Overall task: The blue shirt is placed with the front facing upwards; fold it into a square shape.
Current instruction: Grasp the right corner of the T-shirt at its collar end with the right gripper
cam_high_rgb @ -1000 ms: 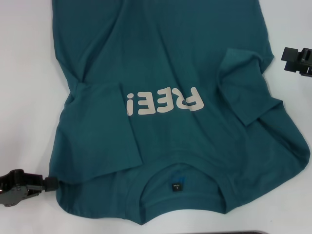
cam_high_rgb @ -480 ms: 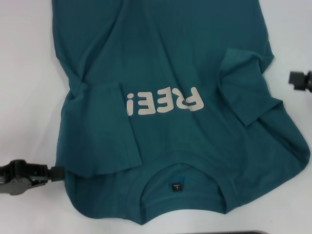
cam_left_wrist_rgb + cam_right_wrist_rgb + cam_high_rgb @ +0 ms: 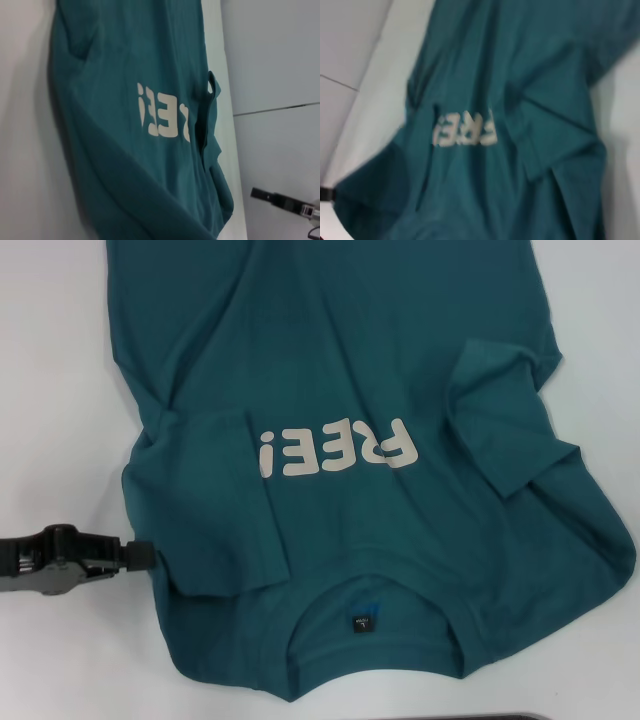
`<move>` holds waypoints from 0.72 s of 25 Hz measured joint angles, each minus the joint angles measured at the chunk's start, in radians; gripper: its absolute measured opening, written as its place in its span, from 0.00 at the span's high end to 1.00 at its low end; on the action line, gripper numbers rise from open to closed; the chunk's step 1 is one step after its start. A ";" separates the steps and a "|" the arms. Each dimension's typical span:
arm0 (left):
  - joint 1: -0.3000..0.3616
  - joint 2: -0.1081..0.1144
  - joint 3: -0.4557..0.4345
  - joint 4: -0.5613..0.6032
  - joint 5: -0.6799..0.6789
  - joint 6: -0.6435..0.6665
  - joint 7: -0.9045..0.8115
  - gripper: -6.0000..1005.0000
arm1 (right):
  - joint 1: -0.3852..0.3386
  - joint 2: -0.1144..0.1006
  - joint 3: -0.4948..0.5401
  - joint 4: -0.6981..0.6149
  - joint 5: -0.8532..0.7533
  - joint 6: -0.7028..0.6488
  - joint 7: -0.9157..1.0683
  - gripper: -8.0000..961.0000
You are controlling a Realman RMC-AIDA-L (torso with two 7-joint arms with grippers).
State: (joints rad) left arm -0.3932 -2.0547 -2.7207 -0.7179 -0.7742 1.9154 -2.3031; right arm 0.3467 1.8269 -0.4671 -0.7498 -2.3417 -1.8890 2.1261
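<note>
— So, where does the blue shirt (image 3: 340, 440) lie now?

— I see it spread on the white tabletop (image 3: 60, 390), front side up, with the pale block letters (image 3: 335, 450) on the chest. The round collar (image 3: 375, 625) with its small black label (image 3: 361, 623) is at the edge nearest to the robot. Both short sleeves are folded inward over the body of the shirt. The cloth has wrinkles near both sleeves.

— And the left hand?

— I have the left hand (image 3: 150, 558) low over the tabletop, and its tip is touching the shoulder edge of the shirt, just under the folded left sleeve (image 3: 215, 505). The letters are farther from this hand, toward the middle of the shirt, and so is the collar, toward the robot. The tip looks narrow and dark against the cloth, and its fingers are together, but I cannot tell if they hold any fabric.

— Do you see the right hand?

— Not in the head view. In the left wrist view I see a dark bar (image 3: 280, 201) beyond the far edge of the shirt, over the tabletop, well apart from the cloth. I take it for a part of the right arm, with its fingers at the tip.

— What does the right wrist view give?

— The shirt (image 3: 510, 130) with the letters (image 3: 465, 129) and both folded sleeves (image 3: 555, 135), seen from above, and the tip of the left hand at the left edge.
</note>
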 joint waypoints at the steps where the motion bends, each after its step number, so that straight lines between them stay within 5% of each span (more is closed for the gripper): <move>1: -0.002 0.000 0.000 0.000 0.000 -0.002 0.000 0.99 | -0.001 -0.001 0.002 -0.001 -0.029 -0.003 0.006 0.05; 10: -0.002 -0.002 -0.005 0.000 -0.001 -0.021 0.002 0.99 | -0.013 0.017 0.019 0.006 -0.137 0.021 0.012 0.05; 18: -0.002 -0.004 -0.003 0.000 0.000 -0.031 0.004 0.99 | 0.003 0.057 0.017 0.010 -0.139 0.049 0.030 0.05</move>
State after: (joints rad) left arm -0.3952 -2.0590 -2.7241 -0.7179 -0.7747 1.8847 -2.2989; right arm 0.3495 1.8840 -0.4506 -0.7403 -2.4805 -1.8400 2.1558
